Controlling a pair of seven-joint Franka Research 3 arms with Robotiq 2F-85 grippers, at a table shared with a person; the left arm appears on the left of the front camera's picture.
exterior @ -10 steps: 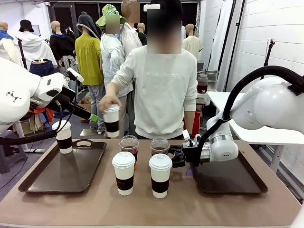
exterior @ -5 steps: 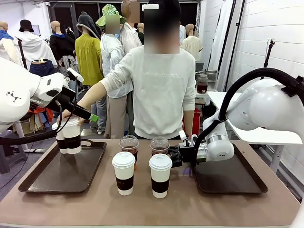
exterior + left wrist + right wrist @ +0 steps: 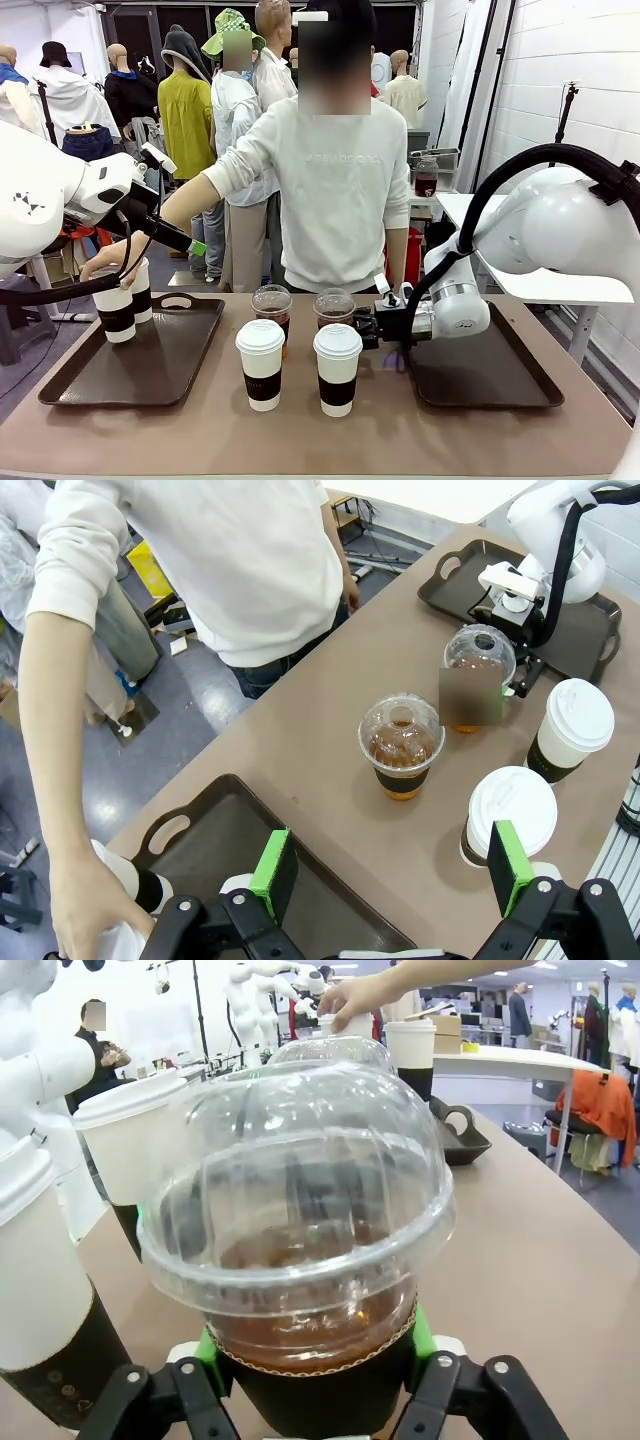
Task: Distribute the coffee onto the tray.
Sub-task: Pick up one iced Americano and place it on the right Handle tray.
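Gripping the clear dome-lidded cup point(image 3: 300, 1250) between green pads, my right gripper point(image 3: 366, 328) holds it upright mid-tabletop point(image 3: 300, 440), just off the right tray's point(image 3: 500, 390) left edge. My left gripper point(image 3: 390, 870) hangs open, empty, above the left tray point(image 3: 230, 830).

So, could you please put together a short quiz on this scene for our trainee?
1. True or false: the right tray holds a cup.
2. What does the right tool grip? A) a paper cup B) a clear dome-lidded cup C) nothing
3. How many paper cups stand between the left tray and the right tray?
Key: 1 false; 2 B; 3 two.
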